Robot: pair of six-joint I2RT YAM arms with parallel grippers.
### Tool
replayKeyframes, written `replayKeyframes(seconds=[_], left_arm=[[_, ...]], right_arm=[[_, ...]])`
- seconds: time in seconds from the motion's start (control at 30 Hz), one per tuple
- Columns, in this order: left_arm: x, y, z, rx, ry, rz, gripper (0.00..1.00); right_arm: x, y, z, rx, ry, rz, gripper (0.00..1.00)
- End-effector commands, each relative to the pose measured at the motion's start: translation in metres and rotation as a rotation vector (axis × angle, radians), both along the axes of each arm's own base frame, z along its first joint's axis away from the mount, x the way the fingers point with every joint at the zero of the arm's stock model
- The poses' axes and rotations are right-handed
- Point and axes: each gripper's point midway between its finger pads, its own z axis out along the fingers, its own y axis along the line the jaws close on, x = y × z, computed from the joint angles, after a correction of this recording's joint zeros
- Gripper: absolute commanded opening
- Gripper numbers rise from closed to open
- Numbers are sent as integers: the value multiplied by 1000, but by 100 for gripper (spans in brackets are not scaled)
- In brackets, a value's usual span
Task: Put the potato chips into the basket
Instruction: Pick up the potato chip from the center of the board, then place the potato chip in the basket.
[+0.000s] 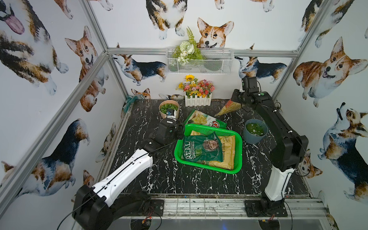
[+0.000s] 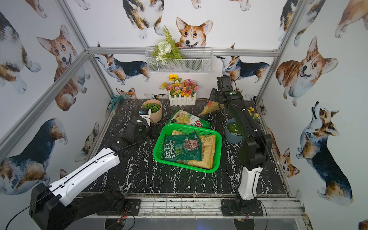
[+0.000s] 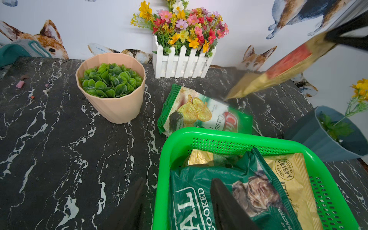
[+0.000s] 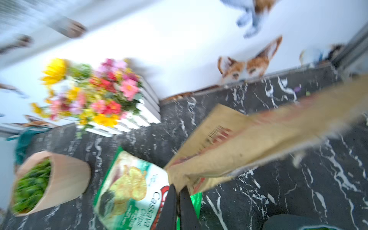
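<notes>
The green basket (image 1: 206, 168) (image 2: 187, 166) (image 3: 219, 132) sits mid-table. In it a dark green "REAL" bag (image 1: 200, 149) (image 2: 182, 149) (image 3: 191, 199) lies on top of a tan chips bag (image 1: 227, 150) (image 2: 207, 150) (image 3: 294, 189). A green-white chips bag (image 1: 204, 119) (image 2: 187, 119) (image 3: 199, 113) (image 4: 127, 189) lies flat just behind the basket. My right gripper (image 1: 235, 98) (image 2: 214, 96) (image 4: 178, 188) is shut on a corner of a tan bag with a red patch (image 1: 228, 108) (image 2: 213, 107) (image 3: 278, 73) (image 4: 249, 139), which hangs above the back right of the table. My left gripper (image 1: 181, 130) (image 3: 179, 191) stands open over the basket's left rim and holds nothing.
A peach pot of green leaves (image 1: 168, 108) (image 3: 111, 89) stands at the back left. A white picket flower box (image 1: 197, 97) stands against the back wall. A blue-grey pot (image 1: 255, 130) (image 3: 322, 135) stands to the right of the basket. A wire basket (image 1: 199, 61) hangs on the wall.
</notes>
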Motion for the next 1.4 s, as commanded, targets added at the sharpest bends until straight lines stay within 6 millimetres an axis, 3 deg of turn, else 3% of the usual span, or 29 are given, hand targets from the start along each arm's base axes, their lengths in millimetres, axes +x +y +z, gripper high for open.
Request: replayKeyframes(seconds=[0.0,0.2,0.3,0.43,0.57,0.73,0.77,0.83,0.93,1.07,1.13,1.27,1.37], left_arm=[[2,0,2,9,-11,1,57],[6,9,14,20,-43,52,57],[5,27,33,32,-95,134,57],[-2,60,61,33,-181,260,57],[-14,87,71,-10,-234,336,56],[-21,106,59,-33,-226,388,56],[-21,107,55,-33,-217,389,56],[-19,106,52,-40,-204,383,56],[-14,99,55,-49,-201,355,56],[-6,89,56,-63,-194,317,56],[1,74,50,-89,-161,260,56],[18,30,21,-159,-7,102,56],[22,0,-4,-196,136,20,54]], right_arm=[[-21,27,44,17,-103,102,0],[-75,80,70,197,-145,299,0],[-106,109,75,294,-154,460,0],[-165,142,71,426,-177,763,0],[-218,144,13,479,-50,860,0],[-279,137,-84,471,177,875,0],[-289,130,-93,457,182,867,0],[-299,116,-126,397,237,816,0],[-309,102,-147,329,266,783,0],[-309,91,-162,275,274,733,0],[-299,85,-165,238,278,675,0],[-266,54,-186,87,348,437,0],[-272,47,-217,4,532,422,2]])
